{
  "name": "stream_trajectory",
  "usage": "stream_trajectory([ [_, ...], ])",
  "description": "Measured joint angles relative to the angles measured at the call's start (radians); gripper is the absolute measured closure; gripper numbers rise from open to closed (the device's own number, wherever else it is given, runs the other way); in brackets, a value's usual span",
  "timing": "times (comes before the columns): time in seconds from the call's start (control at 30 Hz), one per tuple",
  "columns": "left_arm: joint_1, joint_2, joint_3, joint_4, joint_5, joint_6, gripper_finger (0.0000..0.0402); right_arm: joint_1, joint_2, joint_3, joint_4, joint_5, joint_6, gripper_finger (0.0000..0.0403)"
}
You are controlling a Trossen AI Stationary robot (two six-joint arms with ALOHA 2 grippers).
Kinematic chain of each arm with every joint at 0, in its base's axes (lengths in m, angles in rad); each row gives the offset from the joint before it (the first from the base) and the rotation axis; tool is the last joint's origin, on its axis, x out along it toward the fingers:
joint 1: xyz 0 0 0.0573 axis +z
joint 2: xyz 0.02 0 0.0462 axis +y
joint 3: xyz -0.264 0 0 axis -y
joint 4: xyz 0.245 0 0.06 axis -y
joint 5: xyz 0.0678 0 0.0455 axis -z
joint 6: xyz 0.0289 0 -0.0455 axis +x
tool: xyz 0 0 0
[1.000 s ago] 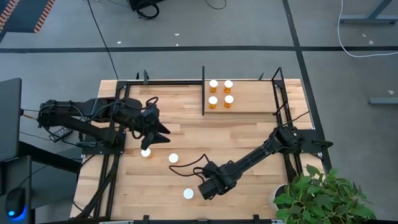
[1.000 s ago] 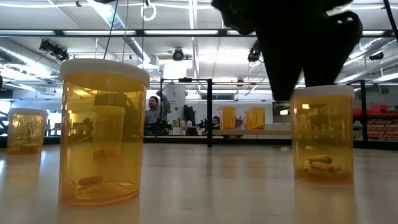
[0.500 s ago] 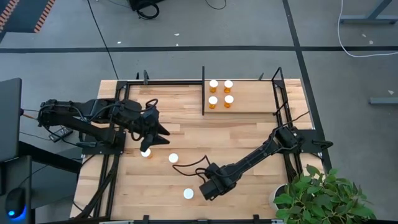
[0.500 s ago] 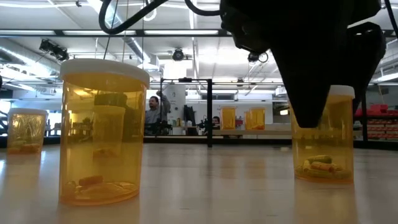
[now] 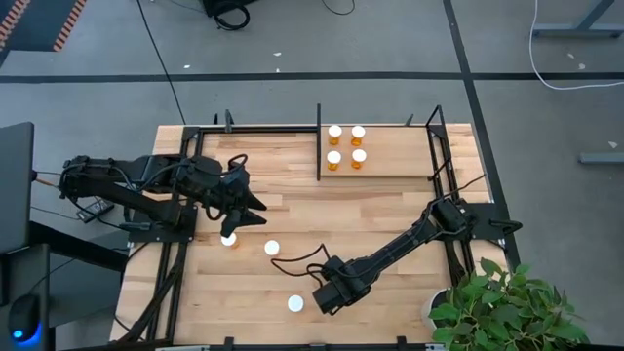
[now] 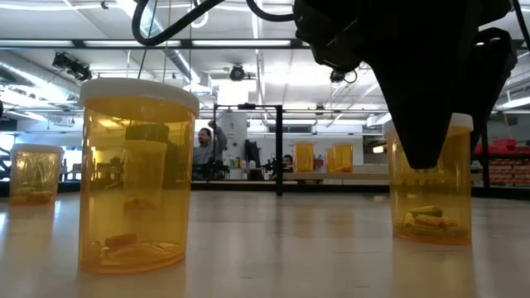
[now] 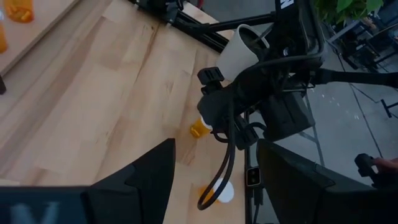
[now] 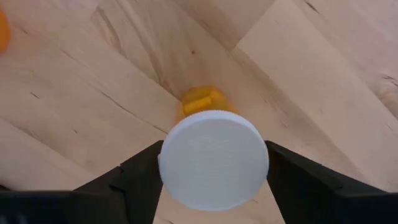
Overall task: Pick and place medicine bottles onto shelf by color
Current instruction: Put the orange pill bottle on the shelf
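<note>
Closing on a medicine bottle (image 8: 214, 158): right gripper (image 5: 327, 295), low over the table's near middle, one dark finger (image 8: 134, 180) at each side of the round cap. Bottle upright on the planks, a small clear-orange plastic cylinder under a flat matte white lid, yellowish pills at its bottom. In the high view, at the gripper's nine o'clock, just beside it, a second bottle (image 5: 295, 303); at ten o'clock, two more (image 5: 272, 248) (image 5: 228, 239). Over the farther of those, left gripper (image 5: 255, 213), fingers parted, holding nothing. Up at one o'clock, well apart, the shelf (image 5: 395, 161): smooth pale plywood edged with thin black bars, bearing four bottles (image 5: 334, 131) in a square at its left end. Underneath all, striped wooden tabletop (image 5: 292, 195).
</note>
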State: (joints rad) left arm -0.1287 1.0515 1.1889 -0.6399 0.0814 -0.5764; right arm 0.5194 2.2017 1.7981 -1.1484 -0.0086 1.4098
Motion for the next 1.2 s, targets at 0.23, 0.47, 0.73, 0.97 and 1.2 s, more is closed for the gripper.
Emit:
stream_trajectory([
  [0.23, 0.0, 0.0, 0.0, -0.002, 0.0, 0.014, 0.0171, 0.0, 0.0, 0.0, -0.001, 0.0, -0.007, 0.0169],
  [0.47, 0.0, 0.0, 0.0, -0.002, 0.0, 0.02, 0.0171, -0.003, 0.0, 0.001, -0.002, 0.0, -0.007, 0.0178],
  [0.73, 0.0, 0.0, 0.0, -0.001, 0.0, 0.007, 0.0171, -0.028, -0.012, 0.001, -0.007, -0.003, -0.03, 0.0177],
  [0.97, 0.0, 0.0, 0.0, -0.001, 0.001, -0.004, 0.0171, -0.089, -0.086, 0.002, -0.076, 0.019, -0.077, 0.0177],
  [1.2, 0.0, 0.0, 0.0, -0.002, 0.0, -0.005, 0.0171, -0.171, -0.196, 0.001, -0.16, 0.074, -0.11, 0.0177],
])
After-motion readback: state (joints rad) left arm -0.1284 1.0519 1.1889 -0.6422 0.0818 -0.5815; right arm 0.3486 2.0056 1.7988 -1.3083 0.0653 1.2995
